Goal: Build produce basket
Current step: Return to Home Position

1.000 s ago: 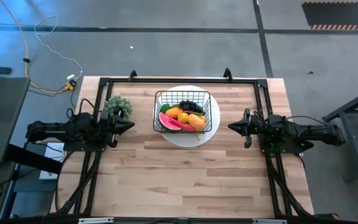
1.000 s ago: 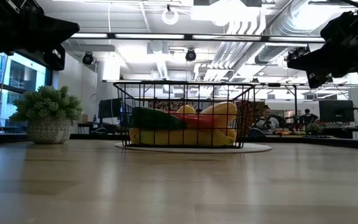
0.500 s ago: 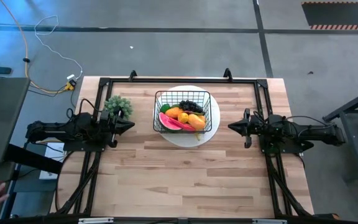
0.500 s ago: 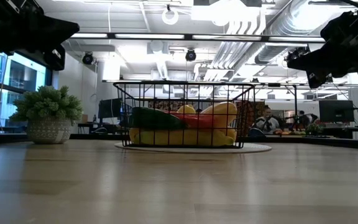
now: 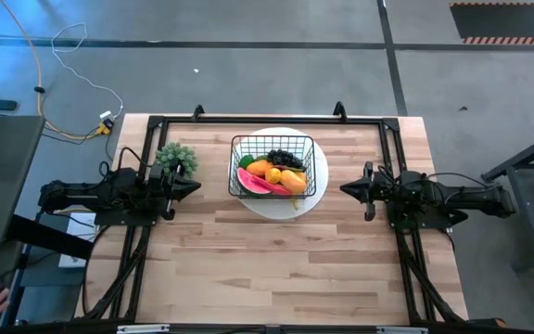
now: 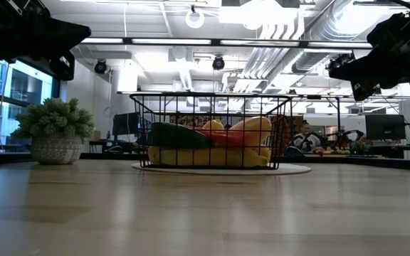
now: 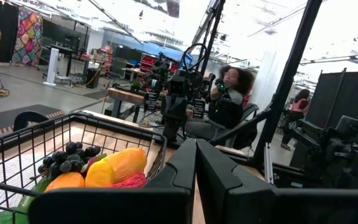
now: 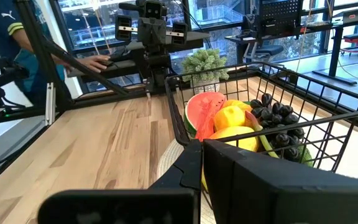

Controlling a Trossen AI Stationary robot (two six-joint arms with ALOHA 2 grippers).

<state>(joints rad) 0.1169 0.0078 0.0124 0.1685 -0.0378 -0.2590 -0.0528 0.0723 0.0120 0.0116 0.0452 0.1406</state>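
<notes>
Nothing moved, basket (image 5: 273, 138) between left end effector (image 5: 197, 186), right end effector (image 5: 344, 189), both closed

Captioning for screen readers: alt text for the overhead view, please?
A black wire-mesh basket of colourful toy produce sits on a round white plate on a wooden table. The dark left gripper and right gripper, both shut, flank it without touching.

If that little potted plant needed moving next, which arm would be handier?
Left, probably. The left gripper sits right beside the potted plant; the right gripper is on the far side of the basket.
</notes>
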